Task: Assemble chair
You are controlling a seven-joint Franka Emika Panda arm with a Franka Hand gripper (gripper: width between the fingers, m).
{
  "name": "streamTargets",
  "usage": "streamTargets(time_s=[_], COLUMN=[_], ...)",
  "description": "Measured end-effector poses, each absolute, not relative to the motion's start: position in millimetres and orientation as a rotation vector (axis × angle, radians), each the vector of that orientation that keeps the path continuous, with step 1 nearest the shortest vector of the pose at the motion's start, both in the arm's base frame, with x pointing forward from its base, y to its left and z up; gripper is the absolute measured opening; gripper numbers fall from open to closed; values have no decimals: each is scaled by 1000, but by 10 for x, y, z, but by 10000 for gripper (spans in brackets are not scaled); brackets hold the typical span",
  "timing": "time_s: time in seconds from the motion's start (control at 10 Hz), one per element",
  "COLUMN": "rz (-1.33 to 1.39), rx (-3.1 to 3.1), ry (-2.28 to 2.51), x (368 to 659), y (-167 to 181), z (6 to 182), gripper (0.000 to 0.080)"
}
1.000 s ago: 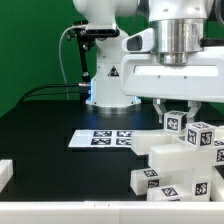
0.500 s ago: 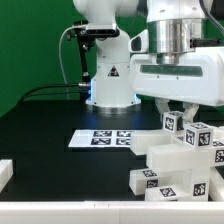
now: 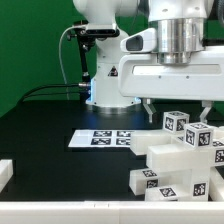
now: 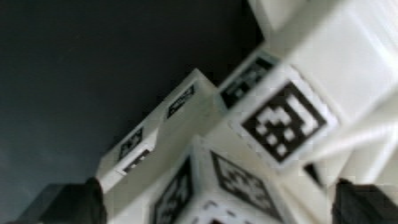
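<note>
Exterior view shows the gripper (image 3: 175, 106) hovering with jaws spread apart and empty, directly above the tagged cube tops of the chair (image 3: 180, 155), clustered at that view's lower right.

Marker board (image 3: 101, 139) flat on black table (image 3: 50, 125), green backdrop (image 3: 30, 45) behind.
</note>
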State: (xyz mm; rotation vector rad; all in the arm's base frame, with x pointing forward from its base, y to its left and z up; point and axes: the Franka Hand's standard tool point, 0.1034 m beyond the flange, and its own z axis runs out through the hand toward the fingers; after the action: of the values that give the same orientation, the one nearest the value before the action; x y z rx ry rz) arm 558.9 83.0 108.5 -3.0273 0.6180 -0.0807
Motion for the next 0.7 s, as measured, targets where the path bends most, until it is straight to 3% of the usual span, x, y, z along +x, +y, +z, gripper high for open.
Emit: streamTargets(time_s=[0.5,0.6,0.7], rz=[-127,-125,-125], rx=[-3112,-3115,-3117], ry=[-289,-236,-202], x=[5581,5581,5580], y=[856,850,850], z=[1075,1072,1070], gripper=[649,623,489])
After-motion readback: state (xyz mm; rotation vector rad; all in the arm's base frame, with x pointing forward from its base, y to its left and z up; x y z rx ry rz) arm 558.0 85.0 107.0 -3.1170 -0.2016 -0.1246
